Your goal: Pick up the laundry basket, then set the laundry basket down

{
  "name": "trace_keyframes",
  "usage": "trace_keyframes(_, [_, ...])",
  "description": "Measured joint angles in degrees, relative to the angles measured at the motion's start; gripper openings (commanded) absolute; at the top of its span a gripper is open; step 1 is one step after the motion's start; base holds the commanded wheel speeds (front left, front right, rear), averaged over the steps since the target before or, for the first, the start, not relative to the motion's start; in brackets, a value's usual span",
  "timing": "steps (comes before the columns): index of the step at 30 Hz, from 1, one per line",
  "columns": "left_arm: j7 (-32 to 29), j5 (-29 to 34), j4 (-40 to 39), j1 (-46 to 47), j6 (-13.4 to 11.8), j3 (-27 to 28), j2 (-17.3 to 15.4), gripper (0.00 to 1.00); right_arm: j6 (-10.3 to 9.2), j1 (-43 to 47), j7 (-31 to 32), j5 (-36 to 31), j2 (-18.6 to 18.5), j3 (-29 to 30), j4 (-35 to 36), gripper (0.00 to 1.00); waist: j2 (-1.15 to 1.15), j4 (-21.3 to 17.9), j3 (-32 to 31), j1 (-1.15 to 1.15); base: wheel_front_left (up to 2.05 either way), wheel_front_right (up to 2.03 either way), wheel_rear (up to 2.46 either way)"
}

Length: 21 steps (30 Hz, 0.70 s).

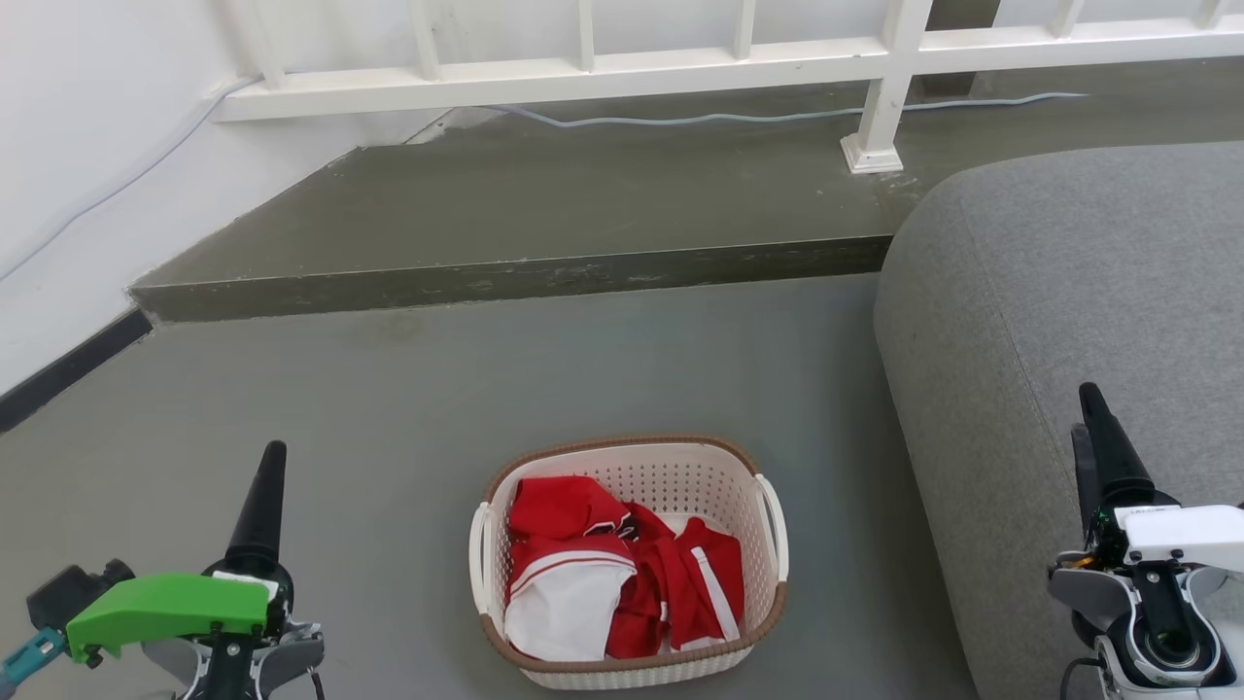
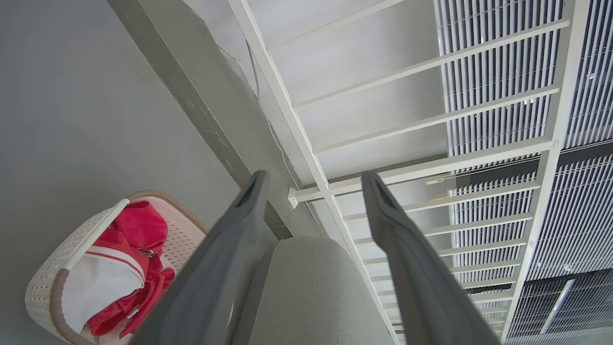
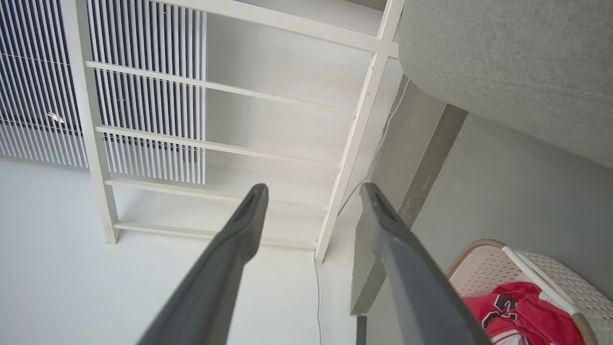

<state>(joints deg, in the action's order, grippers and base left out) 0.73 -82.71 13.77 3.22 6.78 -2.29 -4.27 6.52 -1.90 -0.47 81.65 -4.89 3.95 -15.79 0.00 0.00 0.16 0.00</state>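
The laundry basket (image 1: 680, 481) stands on the grey floor at the bottom centre of the head view, cream-white and perforated, with a brown rim and a white loop handle on each side. Red and white clothes lie inside it. My left gripper (image 1: 264, 496) is well to its left, my right gripper (image 1: 1096, 428) well to its right, over the sofa's edge. Both are apart from the basket. The left wrist view shows the basket (image 2: 45, 282) at lower left beside my open left gripper (image 2: 313, 179). In the right wrist view the basket (image 3: 570, 282) sits at lower right, and my right gripper (image 3: 313, 189) is open, holding nothing.
A grey sofa (image 1: 1069, 292) fills the right side, close to the basket. Beyond the basket a raised concrete step (image 1: 505, 277) crosses the floor, with a white railing (image 1: 583, 73) and a thin cable (image 1: 680, 119) on it. A white wall (image 1: 78, 146) stands at the left.
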Motion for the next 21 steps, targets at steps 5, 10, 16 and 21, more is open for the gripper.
trace_keyframes(5, [0.9, 3.9, -0.4, 0.1, 0.0, -1.3, -0.6, 1.00, -0.01, 0.0, -1.0, -3.7, -0.7, -0.9, 0.3, 1.00, 0.00, -0.1, -0.1, 0.00, 0.00, 0.00, 0.00])
trace_keyframes(10, [2.0, 10.3, -1.2, 0.9, -0.7, -2.9, -2.1, 1.00, -0.12, -0.5, -2.1, -9.6, -2.1, -2.6, 0.7, 1.00, 0.00, -0.2, -0.2, 0.00, 0.00, 0.00, 0.00])
trace_keyframes(16, [3.2, 16.9, -1.8, 1.6, -1.8, -4.9, -3.1, 1.00, -1.20, -1.2, -3.3, -16.0, -3.4, -4.4, 1.3, 1.00, 0.00, -0.3, -0.3, 0.00, 0.00, 0.00, 0.00])
trace_keyframes(21, [4.3, 22.4, -2.3, 2.2, -2.8, -6.6, -4.1, 1.00, -2.16, -1.2, -4.1, -21.7, -4.7, -6.1, 1.6, 1.00, 0.00, -0.4, -0.4, 0.00, 0.00, 0.00, 0.00])
